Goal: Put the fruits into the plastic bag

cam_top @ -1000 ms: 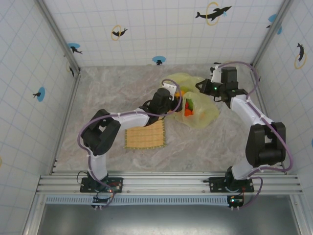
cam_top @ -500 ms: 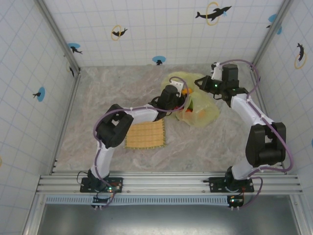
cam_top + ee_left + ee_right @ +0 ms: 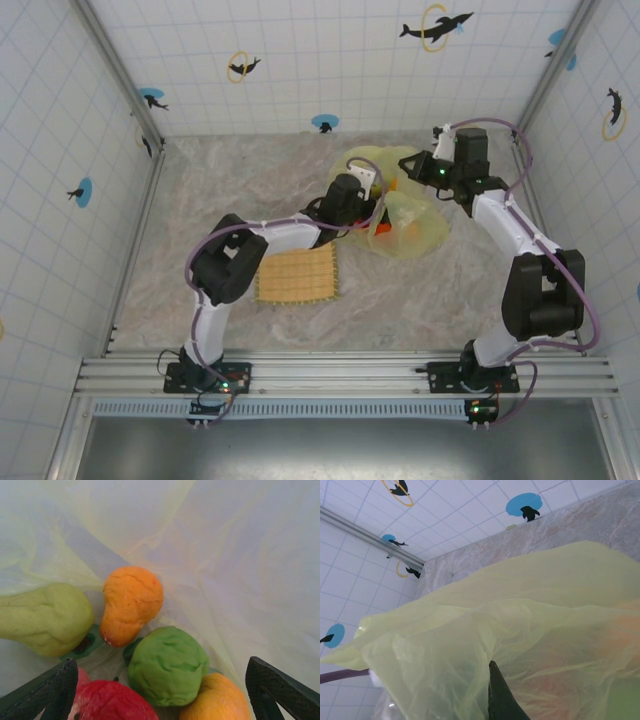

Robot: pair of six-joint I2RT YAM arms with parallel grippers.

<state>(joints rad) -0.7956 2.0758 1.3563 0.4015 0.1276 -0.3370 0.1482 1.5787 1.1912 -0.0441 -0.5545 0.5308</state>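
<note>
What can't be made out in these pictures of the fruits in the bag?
- Top view: fruits too small, half hidden by the bag and left arm.
- Left wrist: red fruit and lower orange cut off by the bottom edge.
- Right wrist: fruits just blurs behind bag film.

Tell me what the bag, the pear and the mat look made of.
The bag: thin plastic film, translucent yellow-green; it creases and light passes through. The pear: probably foam or soft plastic, matte; its skin is dull and finely pitted. The mat: seemingly woven straw or bamboo, tan, with fine ribs; too small to be sure.
</note>
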